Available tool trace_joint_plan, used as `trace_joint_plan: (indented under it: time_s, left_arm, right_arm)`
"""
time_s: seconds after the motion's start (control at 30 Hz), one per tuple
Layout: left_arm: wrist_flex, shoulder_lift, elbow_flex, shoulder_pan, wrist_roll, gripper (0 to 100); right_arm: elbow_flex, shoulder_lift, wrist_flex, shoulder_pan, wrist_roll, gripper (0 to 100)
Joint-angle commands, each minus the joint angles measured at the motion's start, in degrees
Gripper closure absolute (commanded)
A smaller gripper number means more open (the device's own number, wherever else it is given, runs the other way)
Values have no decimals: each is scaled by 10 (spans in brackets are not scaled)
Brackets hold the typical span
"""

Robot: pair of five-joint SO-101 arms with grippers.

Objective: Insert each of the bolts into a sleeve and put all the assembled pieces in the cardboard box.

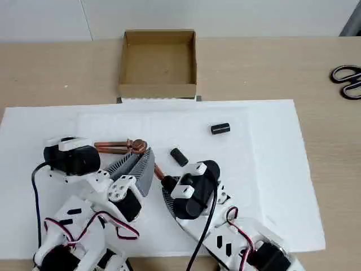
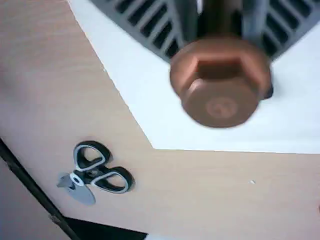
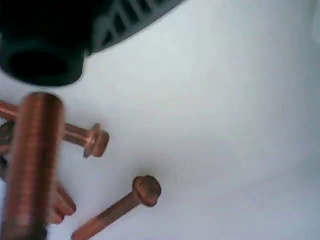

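Note:
My left gripper (image 1: 142, 158) is shut on a copper bolt (image 1: 139, 147), whose hex head (image 2: 220, 85) faces the left wrist camera between grey fingers (image 2: 150, 20). The bolt's threaded end (image 3: 32, 155) points at a black sleeve (image 3: 42, 55), with a small gap between them. My right gripper (image 1: 169, 189) is shut on that sleeve (image 1: 168, 181). Two more sleeves (image 1: 179, 156) (image 1: 220, 129) lie loose on the white sheet. Spare bolts (image 1: 111, 148) lie beside the left arm, several of them (image 3: 85, 138) (image 3: 125, 205) in the right wrist view. The cardboard box (image 1: 158, 84) stands behind the sheet with nothing in it.
A white paper sheet (image 1: 265, 169) covers the wooden table's middle. Scissors (image 1: 347, 82) lie at the far right edge of the table, and those scissors (image 2: 95, 172) also appear in the left wrist view. Both arms stand close together near the front.

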Motion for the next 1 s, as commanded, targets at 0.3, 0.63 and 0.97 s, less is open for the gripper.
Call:
trace_joint_plan:
  time_s: [0.3,0.63,0.97]
  left_arm:
    - [0,-4,-16,18,4,995]
    - [24,-5,0,30,4,995]
    - [40,-4,1,63,5,995]
  right_arm:
    - [-5,-4,-15,0,-1,996]
    - [-5,-4,-15,0,-1,996]
    - [-5,-4,-15,0,-2,996]
